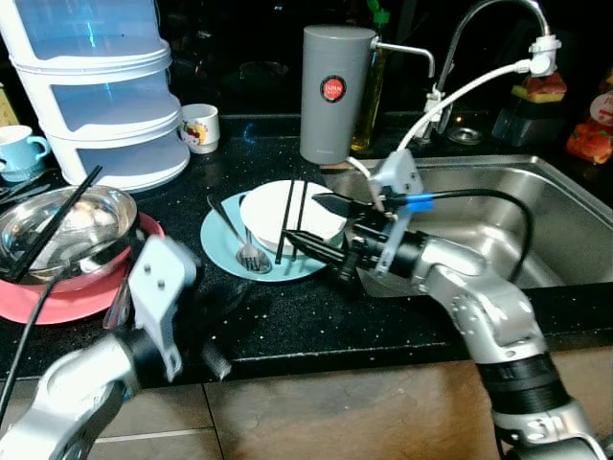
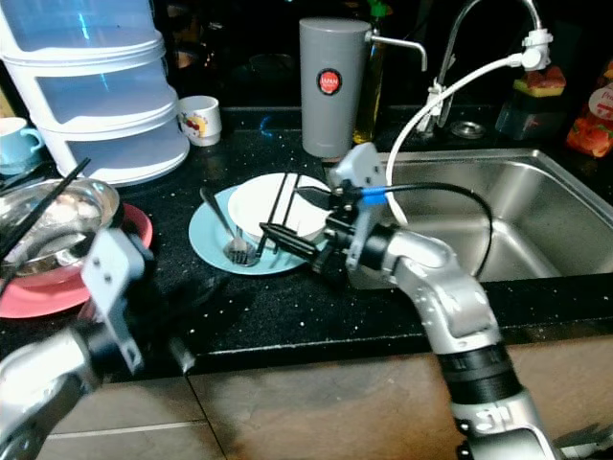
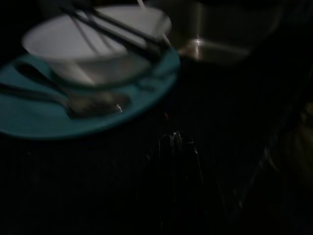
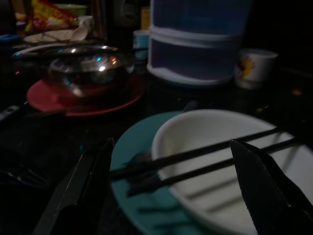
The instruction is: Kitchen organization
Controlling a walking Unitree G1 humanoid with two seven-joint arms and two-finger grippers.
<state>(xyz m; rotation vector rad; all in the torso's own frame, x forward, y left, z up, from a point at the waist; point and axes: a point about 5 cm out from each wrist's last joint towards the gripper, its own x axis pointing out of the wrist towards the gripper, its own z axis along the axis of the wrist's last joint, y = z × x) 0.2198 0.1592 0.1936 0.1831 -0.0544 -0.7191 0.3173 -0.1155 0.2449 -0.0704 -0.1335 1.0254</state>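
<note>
Your right gripper (image 1: 321,225) sits low over the black counter (image 1: 316,316) at the near right edge of the teal plate (image 1: 220,251), its fingers spread apart and holding nothing; one finger reaches over the rim of the white bowl (image 1: 287,213), the other lies by the plate's edge. The bowl rests on the plate with a pair of black chopsticks (image 1: 290,218) laid across it, and a fork (image 1: 245,251) lies on the plate just beside the bowl. Behind the plate stands a grey water filter, with the steel sink (image 1: 498,211) and its tap (image 1: 488,29) off to the right. To the left, a metal bowl (image 1: 72,225) sits on a red plate (image 1: 67,297), more chopsticks leaning in it, near a stack of clear containers (image 1: 96,86), a small printed cup (image 1: 201,126) and a blue mug (image 1: 21,150). Your left gripper (image 1: 215,359) hangs at the counter's front edge, near the teal plate; you cannot tell how its fingers stand.
</note>
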